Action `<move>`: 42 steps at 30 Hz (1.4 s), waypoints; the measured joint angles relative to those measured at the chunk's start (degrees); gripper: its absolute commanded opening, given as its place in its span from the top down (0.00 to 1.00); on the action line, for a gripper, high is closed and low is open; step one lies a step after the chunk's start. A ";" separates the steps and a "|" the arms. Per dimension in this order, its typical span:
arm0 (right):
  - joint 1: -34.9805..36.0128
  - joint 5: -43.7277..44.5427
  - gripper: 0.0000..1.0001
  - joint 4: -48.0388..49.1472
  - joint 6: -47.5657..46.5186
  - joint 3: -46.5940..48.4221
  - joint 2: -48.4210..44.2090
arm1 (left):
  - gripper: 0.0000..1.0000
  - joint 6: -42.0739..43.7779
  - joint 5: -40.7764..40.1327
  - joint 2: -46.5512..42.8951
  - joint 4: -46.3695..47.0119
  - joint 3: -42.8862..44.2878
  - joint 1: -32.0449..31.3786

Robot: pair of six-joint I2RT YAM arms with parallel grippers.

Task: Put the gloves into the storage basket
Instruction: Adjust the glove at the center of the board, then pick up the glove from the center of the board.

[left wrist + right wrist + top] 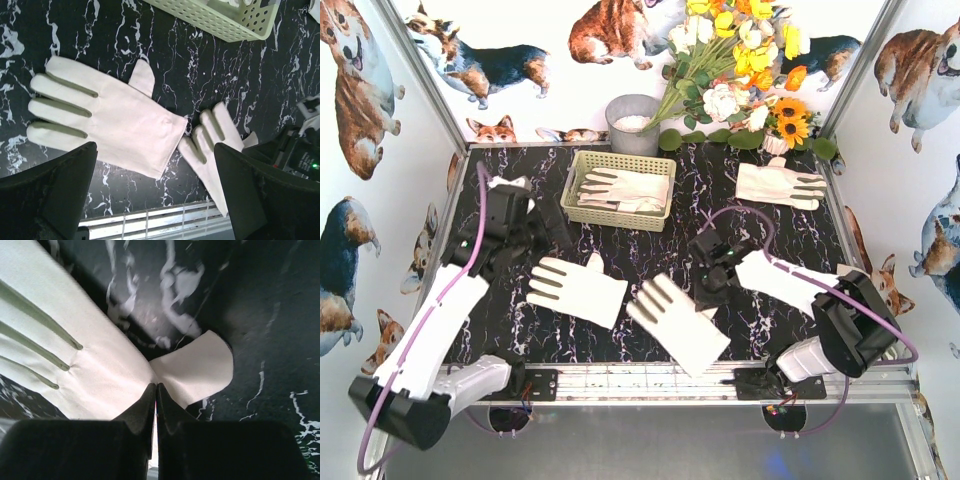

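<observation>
At the near middle of the tabletop (650,250), the right pincer (156,386) is clenched on the middle glove (677,322) beside its thumb. Just left, the left pincer (155,147) hangs released over the left glove (105,117). Farther back, the storage basket (615,222) holds more gloves (620,188). Another glove (780,185) lies flat at far right.

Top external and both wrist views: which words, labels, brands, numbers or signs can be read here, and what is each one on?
No text can be read in any view.
The gloves and the storage basket show no print or tag.
The walls carry only corgi pictures, no lettering.
The green light on the right arm is a plain lamp, not a character.
</observation>
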 measured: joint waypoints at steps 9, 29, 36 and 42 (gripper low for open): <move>-3.91 6.43 1.00 5.03 12.52 0.02 -0.87 | 0.05 4.96 2.43 5.97 5.44 1.92 0.02; -11.80 5.79 0.37 1.11 6.03 0.57 -10.78 | 0.22 16.61 23.12 15.19 16.02 -3.23 -0.39; -21.77 -6.32 0.37 6.64 -0.44 -5.05 -10.14 | 0.34 23.43 28.81 22.69 19.32 -6.14 -5.53; -25.18 -14.60 0.37 12.22 -3.10 -7.43 -4.96 | 0.45 27.78 30.88 28.57 20.57 -5.64 -14.25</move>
